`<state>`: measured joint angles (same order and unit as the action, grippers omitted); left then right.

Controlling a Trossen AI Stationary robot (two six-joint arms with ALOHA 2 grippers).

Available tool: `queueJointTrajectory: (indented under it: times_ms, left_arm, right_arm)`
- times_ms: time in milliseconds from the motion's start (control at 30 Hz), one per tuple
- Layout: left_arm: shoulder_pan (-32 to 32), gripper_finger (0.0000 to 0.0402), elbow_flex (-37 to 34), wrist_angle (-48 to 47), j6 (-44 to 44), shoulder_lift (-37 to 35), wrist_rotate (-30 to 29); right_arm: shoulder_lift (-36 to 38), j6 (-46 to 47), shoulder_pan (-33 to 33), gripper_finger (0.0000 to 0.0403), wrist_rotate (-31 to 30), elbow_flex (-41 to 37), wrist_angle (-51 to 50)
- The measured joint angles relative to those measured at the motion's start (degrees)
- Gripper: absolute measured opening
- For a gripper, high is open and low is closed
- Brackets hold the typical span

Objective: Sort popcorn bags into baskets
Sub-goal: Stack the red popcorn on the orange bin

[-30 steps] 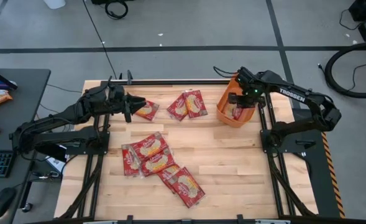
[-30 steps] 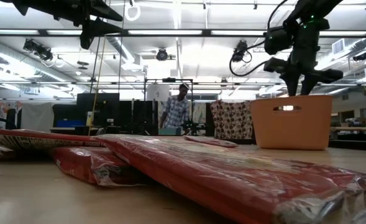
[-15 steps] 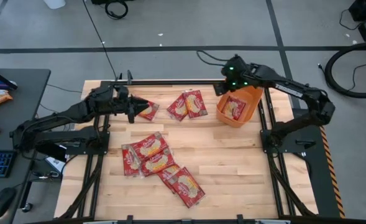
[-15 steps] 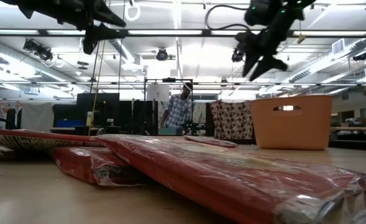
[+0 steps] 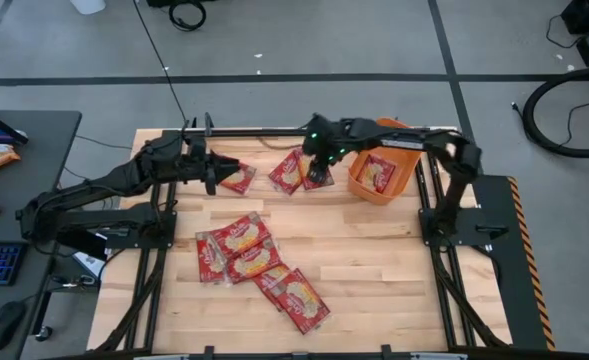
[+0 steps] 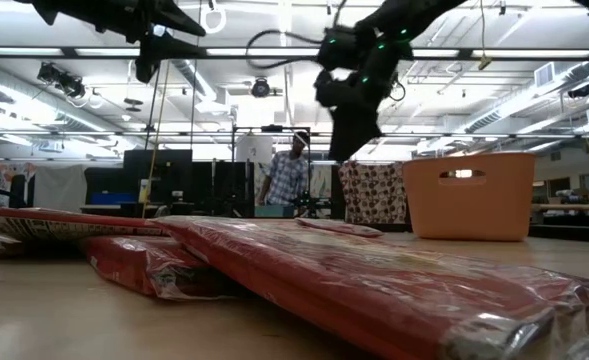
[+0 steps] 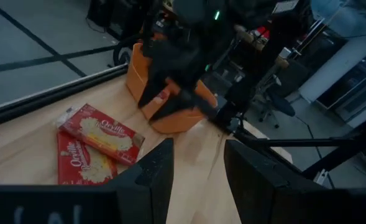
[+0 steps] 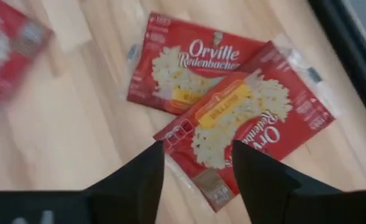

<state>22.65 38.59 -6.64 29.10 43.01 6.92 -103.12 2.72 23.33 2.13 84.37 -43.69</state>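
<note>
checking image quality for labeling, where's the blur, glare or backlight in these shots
Low view: ceiling lights backlight the right gripper into a smeared silhouette; the nearest popcorn bag is soft. Right wrist view: the bag at the edge is smeared; the overlapping pair reads sharp. High view: evenly lit.

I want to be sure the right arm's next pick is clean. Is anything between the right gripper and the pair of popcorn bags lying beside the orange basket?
Nothing visible is in the way. The right gripper, open, hangs right above the overlapping pair of popcorn bags, with another bag close by on the table. The basket sits just beside the pair, and the left gripper is off by another bag.
</note>
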Motion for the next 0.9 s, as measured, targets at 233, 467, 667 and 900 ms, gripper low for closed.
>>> queueJointTrajectory:
  times_ms: [233, 467, 667, 900]
  left_arm:
    - [0.0, 0.0146, 0.0, -6.0, 0.2, 0.2, 0.0]
    - [0.0, 0.0146, 0.0, -8.4, 0.2, -2.5, 1.5]
    - [0.0, 0.0146, 0.0, -8.3, 0.2, -5.3, 1.4]
    - [0.0, 0.0146, 0.0, -8.7, 0.2, -5.2, 1.3]
  right_arm:
    - [-8.7, 1.6, -4.3, 0.0267, -12.4, 4.7, -0.2]
    - [-15.5, 3.3, -5.2, 0.0320, -12.8, 9.2, -0.6]
    - [-18.3, 3.1, -5.7, 0.0326, -14.6, 9.9, -0.5]
    - [-22.1, 0.7, -6.3, 0.0300, -16.5, 9.8, -2.1]
